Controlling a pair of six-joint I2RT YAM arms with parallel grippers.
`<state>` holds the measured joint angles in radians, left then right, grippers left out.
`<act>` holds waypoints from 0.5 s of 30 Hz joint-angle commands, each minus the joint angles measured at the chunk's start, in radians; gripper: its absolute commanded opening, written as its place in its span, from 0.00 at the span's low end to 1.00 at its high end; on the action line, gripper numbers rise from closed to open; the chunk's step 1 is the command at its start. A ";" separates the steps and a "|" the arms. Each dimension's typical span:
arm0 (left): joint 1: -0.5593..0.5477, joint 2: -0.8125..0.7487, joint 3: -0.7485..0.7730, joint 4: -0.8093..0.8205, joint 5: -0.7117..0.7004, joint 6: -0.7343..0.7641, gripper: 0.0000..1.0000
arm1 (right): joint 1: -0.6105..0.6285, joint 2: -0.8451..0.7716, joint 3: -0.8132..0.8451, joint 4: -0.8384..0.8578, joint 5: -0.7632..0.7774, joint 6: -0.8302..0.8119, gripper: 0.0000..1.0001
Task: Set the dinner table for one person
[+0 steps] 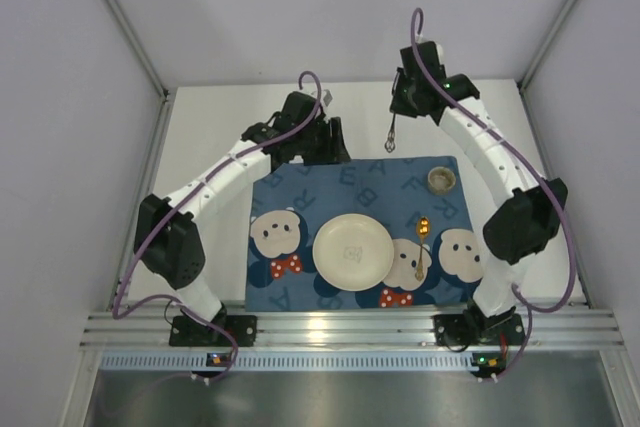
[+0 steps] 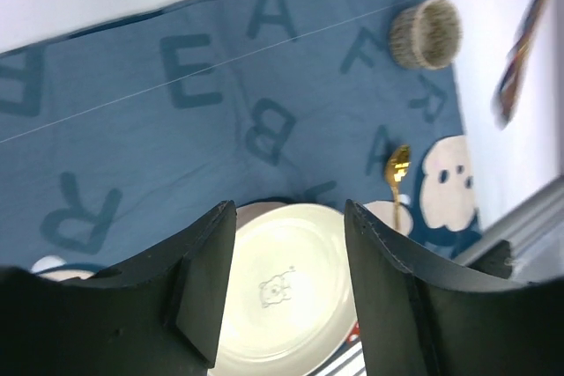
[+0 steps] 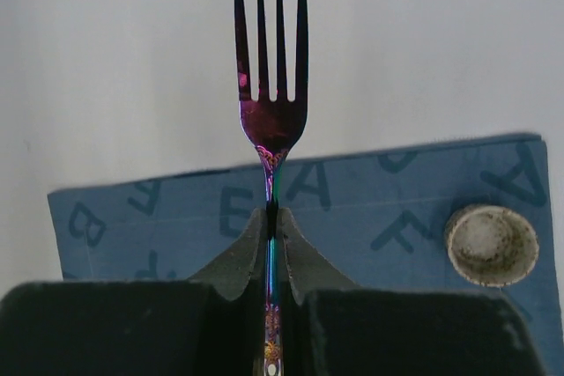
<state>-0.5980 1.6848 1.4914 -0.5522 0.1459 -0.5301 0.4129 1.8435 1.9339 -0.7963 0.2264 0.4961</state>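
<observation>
Right gripper is clamped narrowly on the handle of an iridescent fork, with both finger pads pressed against the stem just below the neck. The four tines extend straight out past the fingertips. In the top view the right gripper is positioned above the dinner table, the white tabletop, and the fork hangs from it just beyond the far edge of the navy blue placemat. The fork does not touch the tabletop. The small speckled cup stands below and to the right of these fingers, on the far right corner of the placemat. Left gripper is spread wide and holds nothing. It hovers over the far left part of the placemat, well apart from the fork. Through the gap between its fingers the round cream plate is visible, lying flat on the placemat with a small bear mark at its centre. The gold spoon lies on the placemat just outside the right-hand finger of the left gripper, beside the plate rim and apart from it. The placemat lies flat on the tabletop, near its front edge, between the two arm bases.
</observation>
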 commanded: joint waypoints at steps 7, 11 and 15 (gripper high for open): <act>-0.017 -0.099 -0.089 0.316 0.270 -0.143 0.56 | 0.121 -0.225 -0.271 0.032 -0.047 0.125 0.00; -0.029 -0.093 -0.132 0.348 0.305 -0.160 0.56 | 0.127 -0.253 -0.335 0.052 -0.067 0.157 0.00; -0.051 -0.082 -0.155 0.348 0.327 -0.165 0.53 | 0.130 -0.277 -0.352 0.060 -0.071 0.179 0.00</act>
<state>-0.6323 1.6291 1.3567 -0.2802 0.4175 -0.6792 0.5350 1.6344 1.5764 -0.7982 0.1608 0.6361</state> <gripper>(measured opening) 0.537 0.017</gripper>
